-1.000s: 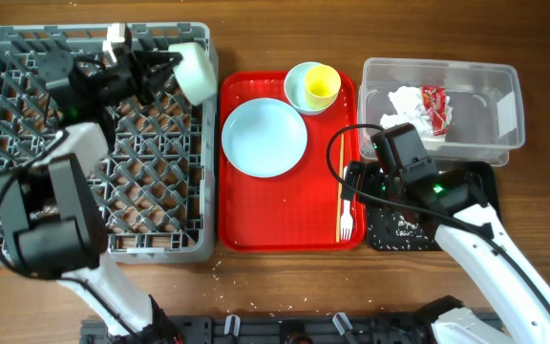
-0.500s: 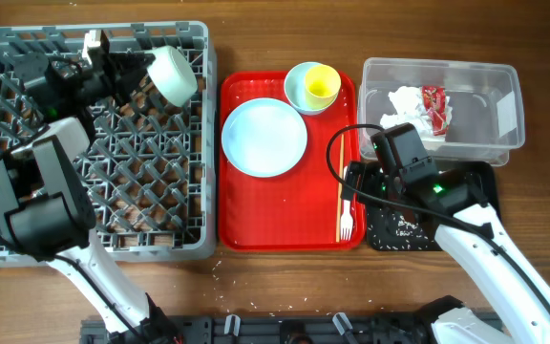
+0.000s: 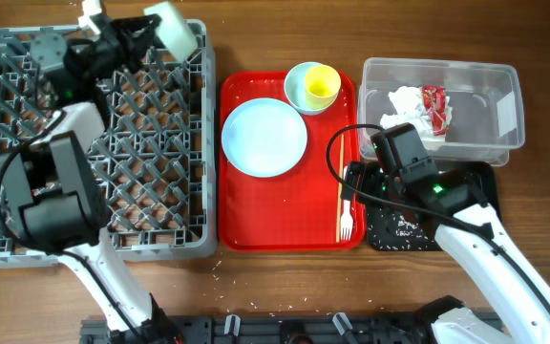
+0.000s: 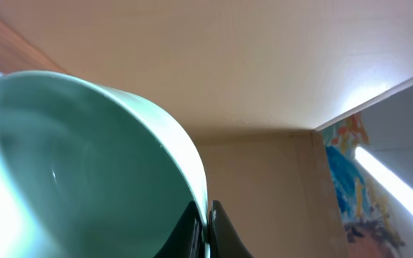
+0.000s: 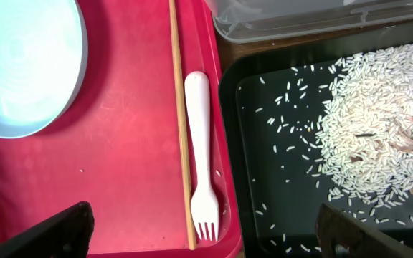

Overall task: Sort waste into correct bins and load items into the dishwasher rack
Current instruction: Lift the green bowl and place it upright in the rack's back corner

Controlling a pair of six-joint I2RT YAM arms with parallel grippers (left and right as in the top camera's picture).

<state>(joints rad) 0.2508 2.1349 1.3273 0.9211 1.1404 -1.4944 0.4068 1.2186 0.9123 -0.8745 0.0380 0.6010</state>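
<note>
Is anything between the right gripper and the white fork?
Nothing visible. The white fork lies uncovered on the red tray below the open right gripper; only a chopstick lies close beside it.

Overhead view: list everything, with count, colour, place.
Rack: 1, grey, left.
Red tray: 1, centre.
Plate: 1, pale blue, on red tray.
Bowls: 2, mint; one on red tray, one in left jaws over rack's far edge.
Cup: 1, yellow, in tray bowl.
Chopsticks: wooden, red tray's right side; count unclear.
Fork: 1, white, beside chopsticks.
Tub: 1, clear, right.
Tissue: white, in tub.
Wrapper: 1, red, in tub.
Black tray: 1, near tub.
Rice: white, in black tray.
Left arm: jaws shut on bowl.
Right arm: jaws open above fork.
</note>
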